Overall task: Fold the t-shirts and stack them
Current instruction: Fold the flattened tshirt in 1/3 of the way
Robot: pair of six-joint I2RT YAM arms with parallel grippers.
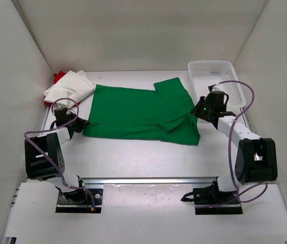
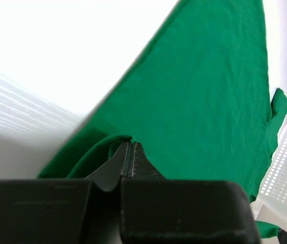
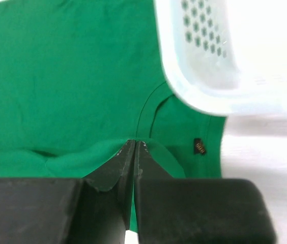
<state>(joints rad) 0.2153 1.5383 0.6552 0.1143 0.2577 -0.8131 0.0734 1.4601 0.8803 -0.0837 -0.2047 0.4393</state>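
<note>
Both jaws tight on the green t-shirt [image 1: 133, 112], left at a hem corner, right near the collar

You've got a white plastic mesh basket [image 1: 210, 62] at the far right corner of the white table [image 1: 143, 157]. It sits upright, open side up, just beside the right wall [image 1: 281, 66]. Both wrist views catch its perforated side and rounded rim, blurred up close. A plain white left wall [image 1: 11, 76] and back wall [image 1: 143, 30] box the table in. A metal rail [image 1: 148, 180] runs across the near edge, with a white board [image 1: 148, 218] in front.
</note>
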